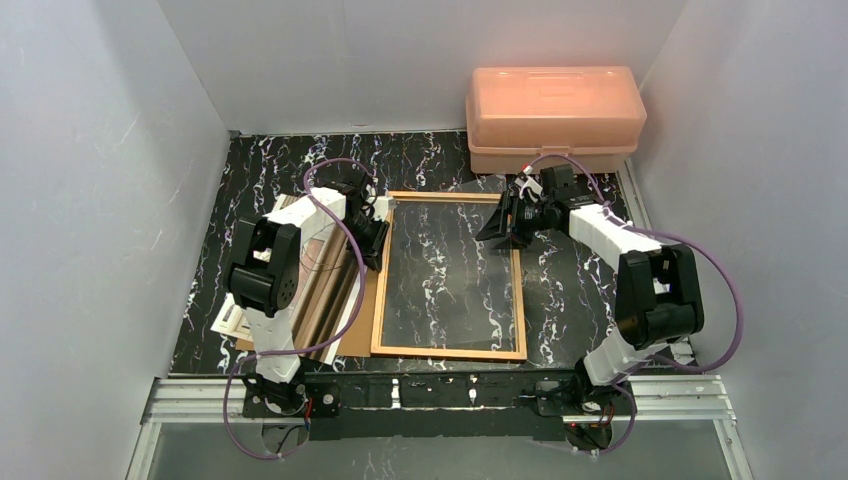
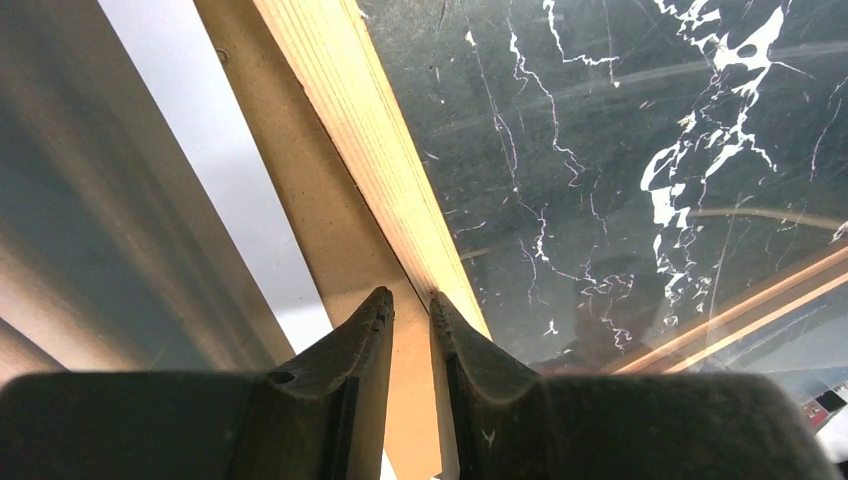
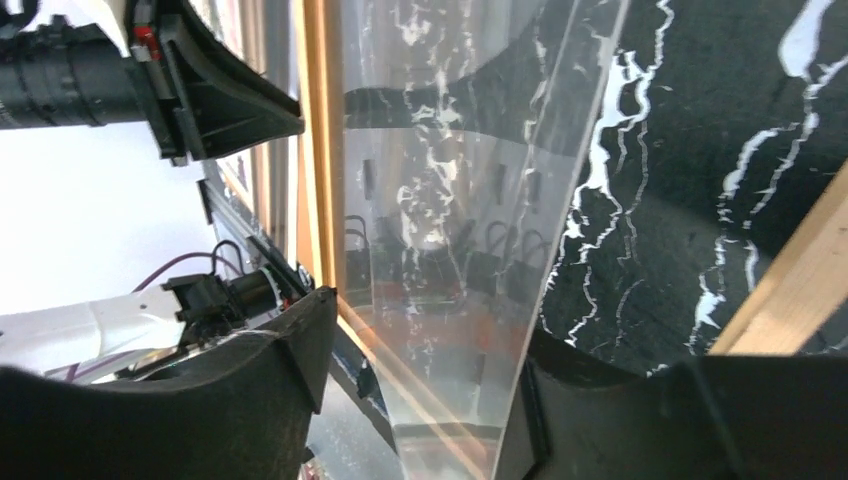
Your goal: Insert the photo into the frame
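The orange-brown frame (image 1: 450, 353) lies flat in the middle of the table. A clear pane (image 1: 450, 270) rests over it, with its far right corner raised. My right gripper (image 1: 505, 222) is at that corner. In the right wrist view the right gripper (image 3: 425, 330) is open, and the pane (image 3: 450, 200) stands between its fingers, against the right one. My left gripper (image 1: 380, 238) sits on the frame's left rail. In the left wrist view the left gripper (image 2: 411, 297) has narrow jaws slightly open at the rail (image 2: 370, 130). The striped photo (image 1: 338, 290) lies left of the frame, partly under the left arm.
A brown backing board (image 1: 362, 310) lies between photo and frame, under both. A pink plastic box (image 1: 555, 115) stands at the back right, just behind the right gripper. White walls close in the left, right and back sides.
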`<state>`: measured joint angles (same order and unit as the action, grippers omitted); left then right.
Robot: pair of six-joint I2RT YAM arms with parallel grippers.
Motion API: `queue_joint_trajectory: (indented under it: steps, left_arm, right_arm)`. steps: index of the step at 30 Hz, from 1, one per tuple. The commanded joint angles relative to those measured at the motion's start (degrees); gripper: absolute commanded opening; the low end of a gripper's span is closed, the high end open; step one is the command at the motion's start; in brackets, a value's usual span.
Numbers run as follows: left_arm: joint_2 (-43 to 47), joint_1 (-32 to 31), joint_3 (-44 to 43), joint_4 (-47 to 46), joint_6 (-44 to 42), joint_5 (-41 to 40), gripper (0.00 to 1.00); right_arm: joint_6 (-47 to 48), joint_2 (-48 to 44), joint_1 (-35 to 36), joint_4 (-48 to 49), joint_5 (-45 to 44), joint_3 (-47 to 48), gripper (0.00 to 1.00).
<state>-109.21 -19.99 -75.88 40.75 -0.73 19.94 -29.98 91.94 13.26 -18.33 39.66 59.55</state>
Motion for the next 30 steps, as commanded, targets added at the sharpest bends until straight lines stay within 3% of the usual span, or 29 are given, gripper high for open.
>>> queue_joint_trajectory:
  steps: [1,8,30]
  left_arm:
    - [0.0,-0.2,-1.0,1.0,-0.7,1.6,0.19]
    - [-0.1,-0.2,-0.7,1.0,-0.8,1.6,0.19]
    - [0.1,-0.1,-0.5,0.8,-0.3,2.0,0.18]
  right_arm:
    - [4.6,1.0,0.2,-4.1,-3.6,4.1,0.64]
    - [9.5,2.5,0.3,-11.3,-10.1,6.6,0.72]
    - [12.7,7.0,1.7,-15.9,-21.2,9.4,0.82]
